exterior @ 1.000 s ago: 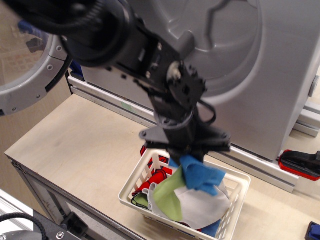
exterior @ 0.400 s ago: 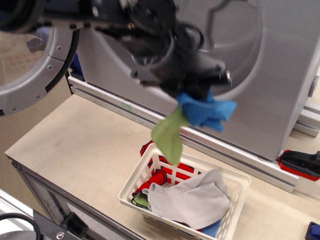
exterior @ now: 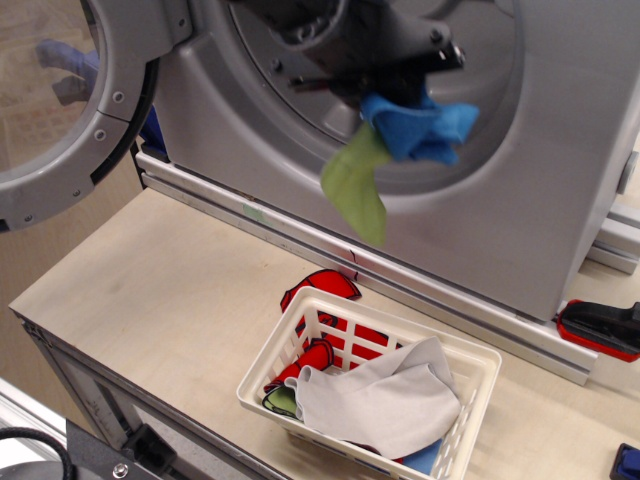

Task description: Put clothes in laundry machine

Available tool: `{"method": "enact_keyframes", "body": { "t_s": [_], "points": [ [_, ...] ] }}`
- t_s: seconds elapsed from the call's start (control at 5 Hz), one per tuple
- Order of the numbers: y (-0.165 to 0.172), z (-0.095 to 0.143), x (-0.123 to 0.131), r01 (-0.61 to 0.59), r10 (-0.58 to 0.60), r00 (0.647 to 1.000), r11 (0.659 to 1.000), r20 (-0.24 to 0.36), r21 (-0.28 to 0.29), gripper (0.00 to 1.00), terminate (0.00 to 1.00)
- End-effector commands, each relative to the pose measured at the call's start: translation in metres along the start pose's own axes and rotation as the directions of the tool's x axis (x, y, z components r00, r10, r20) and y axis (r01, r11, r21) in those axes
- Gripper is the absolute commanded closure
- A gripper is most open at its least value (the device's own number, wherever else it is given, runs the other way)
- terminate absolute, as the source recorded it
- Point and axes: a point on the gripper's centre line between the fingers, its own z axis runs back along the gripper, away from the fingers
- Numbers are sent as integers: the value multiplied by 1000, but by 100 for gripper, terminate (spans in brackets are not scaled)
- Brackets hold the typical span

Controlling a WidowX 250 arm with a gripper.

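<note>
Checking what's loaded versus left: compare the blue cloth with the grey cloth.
The blue cloth hangs bunched from the tool at the washer mouth; the grey cloth lies spread in the white basket. Blue is bright, grey pale. The blue is lifted, the grey at rest. Both are small soft pieces.

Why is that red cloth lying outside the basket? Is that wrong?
A bit untidy, yes. One red cloth lies behind the far rim of the white basket on the table. Also, the green cloth dangles loosely below the blue cloth that the hand carries at the laundry machine mouth.
</note>
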Motion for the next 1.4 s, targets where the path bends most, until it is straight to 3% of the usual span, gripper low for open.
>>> {"method": "enact_keyframes", "body": {
  "t_s": [0.0, 0.4, 1.0, 1.2],
  "points": [
    [27, 1, 39, -38, 32, 995, 997, 99, 61, 100, 0],
    [20, -27, 61, -51, 34, 985, 994, 170, 95, 100, 0],
    [11, -60, 85, -81, 57, 987, 985, 153, 152, 100, 0],
    [12, -54, 81, -108, 89, 985, 986, 147, 126, 0, 0]
  ]
}}
